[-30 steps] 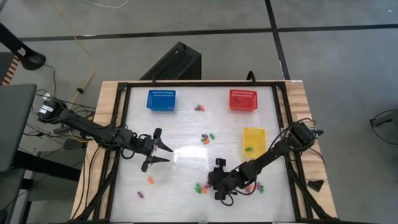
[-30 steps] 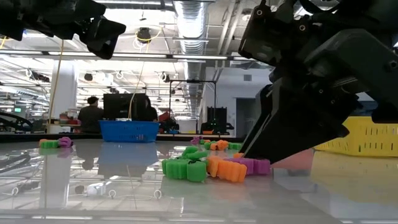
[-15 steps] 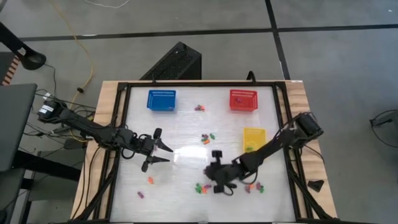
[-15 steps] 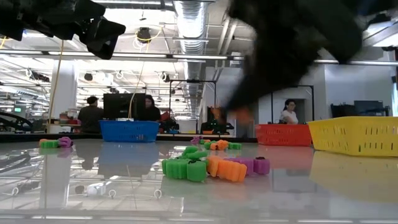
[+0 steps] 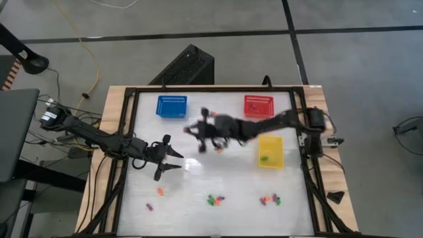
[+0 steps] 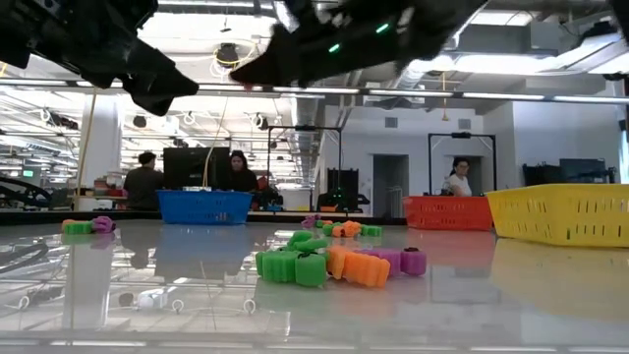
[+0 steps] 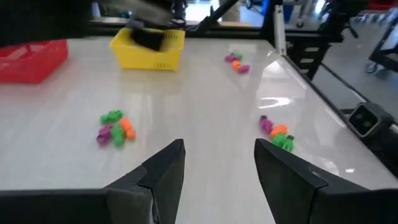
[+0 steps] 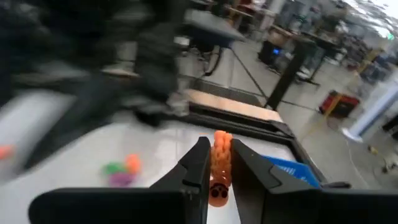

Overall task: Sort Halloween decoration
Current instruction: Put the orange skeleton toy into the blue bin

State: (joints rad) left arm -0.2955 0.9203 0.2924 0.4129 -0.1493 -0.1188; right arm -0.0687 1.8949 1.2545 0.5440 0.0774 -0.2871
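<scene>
The Halloween decoration is small orange, purple and green trinkets in clusters on the white table: one near the far edge and others near the front. My right gripper is stretched out above the table, close to the blue basket. It is shut on an orange trinket. My left gripper hovers open over the table's left part, and its wrist view shows the open fingers above bare table. My right gripper pinches the orange trinket between its two fingers. The long piece lies along the fingers, and its end reaches out to their tips. It is lifted clear of the table.
A red basket stands at the far right. A yellow basket on the right holds a green trinket. A black frame edges the table. In the low view a cluster lies close by, with people in the room beyond.
My right gripper has risen from the trinket cluster near the front of the table with the orange trinket. It has swung fast across the table toward the far left, ending near the blue basket. The remaining clusters have stayed where they were.
</scene>
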